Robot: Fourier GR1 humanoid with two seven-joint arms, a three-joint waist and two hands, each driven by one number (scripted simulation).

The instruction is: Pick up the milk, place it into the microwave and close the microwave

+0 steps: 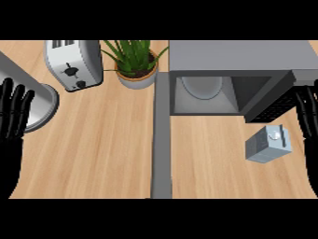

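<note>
The microwave (pixel 244 65) stands at the far right of the counter (pixel 99 154), its cavity open toward the robot and a pale round plate (pixel 204 87) visible inside. Its door (pixel 162 135) is swung wide and shows edge-on as a long grey strip running from the microwave's left front corner down toward the near edge of the counter.

The milk (pixel 268 144), a small grey carton with a round cap on top, stands upright on the counter just in front of the microwave's right side, below the dark control panel (pixel 275 105). Nothing holds it.

The right hand (pixel 317 123) is at the right edge of the view, just right of the milk and beside the microwave's front corner, fingers straight and pointing away, open and apart from the carton. The left hand (pixel 4 126) is at the left edge, well left of the microwave, also open with straight spread fingers, resting.

Left of the microwave sit a potted plant (pixel 135 63) and, further left, a toaster (pixel 72 63).
</note>
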